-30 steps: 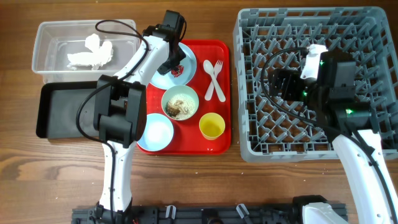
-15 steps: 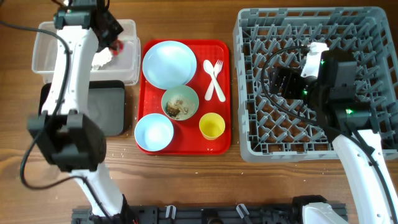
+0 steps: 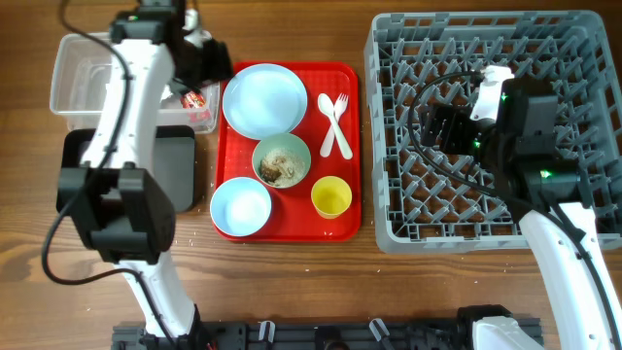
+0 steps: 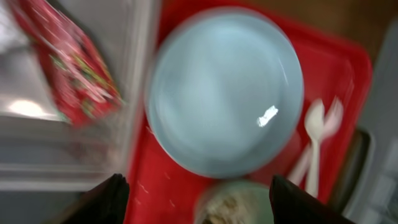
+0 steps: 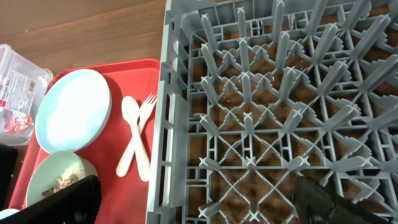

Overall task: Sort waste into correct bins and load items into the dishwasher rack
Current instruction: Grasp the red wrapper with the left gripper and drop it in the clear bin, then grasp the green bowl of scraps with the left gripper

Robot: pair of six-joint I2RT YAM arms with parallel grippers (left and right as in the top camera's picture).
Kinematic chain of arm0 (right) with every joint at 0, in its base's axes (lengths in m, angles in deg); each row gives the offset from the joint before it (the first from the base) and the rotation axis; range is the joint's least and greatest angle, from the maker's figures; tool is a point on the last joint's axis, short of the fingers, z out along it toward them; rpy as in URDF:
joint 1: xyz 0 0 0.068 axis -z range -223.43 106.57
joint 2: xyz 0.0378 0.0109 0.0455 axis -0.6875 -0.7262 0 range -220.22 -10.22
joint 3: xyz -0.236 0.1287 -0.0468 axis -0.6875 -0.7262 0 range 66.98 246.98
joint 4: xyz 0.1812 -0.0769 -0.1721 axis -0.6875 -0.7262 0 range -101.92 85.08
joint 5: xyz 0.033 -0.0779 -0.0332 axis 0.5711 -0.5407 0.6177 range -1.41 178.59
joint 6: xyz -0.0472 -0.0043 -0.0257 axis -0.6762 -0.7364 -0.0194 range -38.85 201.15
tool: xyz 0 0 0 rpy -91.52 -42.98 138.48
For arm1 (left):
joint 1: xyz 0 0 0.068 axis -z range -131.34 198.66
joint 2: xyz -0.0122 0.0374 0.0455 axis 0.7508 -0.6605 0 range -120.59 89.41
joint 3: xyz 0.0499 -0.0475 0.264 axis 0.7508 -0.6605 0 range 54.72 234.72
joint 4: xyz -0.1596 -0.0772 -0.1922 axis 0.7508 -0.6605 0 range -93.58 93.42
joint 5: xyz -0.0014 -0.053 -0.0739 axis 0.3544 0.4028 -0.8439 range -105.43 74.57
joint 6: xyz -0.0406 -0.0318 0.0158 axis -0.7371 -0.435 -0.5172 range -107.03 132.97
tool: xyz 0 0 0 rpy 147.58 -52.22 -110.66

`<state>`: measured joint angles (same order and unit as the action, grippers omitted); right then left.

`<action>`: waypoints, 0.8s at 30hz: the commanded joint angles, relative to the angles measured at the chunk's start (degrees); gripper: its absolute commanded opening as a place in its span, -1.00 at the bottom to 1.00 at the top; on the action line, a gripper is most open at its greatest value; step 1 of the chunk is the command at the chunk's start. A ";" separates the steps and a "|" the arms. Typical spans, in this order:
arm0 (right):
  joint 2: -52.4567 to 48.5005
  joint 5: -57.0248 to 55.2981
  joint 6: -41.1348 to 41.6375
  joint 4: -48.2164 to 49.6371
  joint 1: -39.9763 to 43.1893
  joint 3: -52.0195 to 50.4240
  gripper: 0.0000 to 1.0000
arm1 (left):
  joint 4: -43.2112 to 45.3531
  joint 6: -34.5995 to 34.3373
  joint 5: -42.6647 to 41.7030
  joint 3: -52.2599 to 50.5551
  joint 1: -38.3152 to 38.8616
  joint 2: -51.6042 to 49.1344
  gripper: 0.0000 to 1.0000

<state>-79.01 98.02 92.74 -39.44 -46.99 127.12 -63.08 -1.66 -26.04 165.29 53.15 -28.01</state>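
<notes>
The red-and-white wrapper [image 3: 195, 97] [image 4: 68, 68] lies in the right end of the clear tub [image 3: 73, 68]. My left gripper [image 3: 209, 60] [image 4: 196, 180] hovers open and empty over the gap between tub and red tray, blurred with motion. Just below it in the left wrist view is the light blue plate [image 4: 227, 90]. The green bowl [image 3: 282, 160] holds food scraps. The light blue bowl [image 3: 241, 207], yellow cup [image 3: 331, 197], white fork [image 3: 341, 126] and white spoon [image 3: 328, 122] sit on the tray. My right gripper [image 3: 442, 126] [image 5: 196, 183] is open and empty above the grey rack [image 3: 583, 58] [image 5: 249, 93].
The flat red tray [image 3: 345, 228] lies between the tub and the rack. The black tray [image 3: 78, 170] sits in front of the clear tub, partly under my left arm. Bare wooden table [image 3: 389, 292] runs along the front.
My left gripper carried the wrapper from the plate to the clear tub, opened and let it go, then swung back right toward the red tray. The right arm has not moved.
</notes>
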 commanded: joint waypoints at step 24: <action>-0.44 1.25 0.61 -0.07 -0.02 1.25 0.99 | 17.94 -26.10 8.90 -25.62 25.88 -0.52 -0.92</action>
<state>-79.01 98.26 92.90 -39.59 -46.99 127.15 -45.51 -27.48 -15.90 139.87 79.38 -27.95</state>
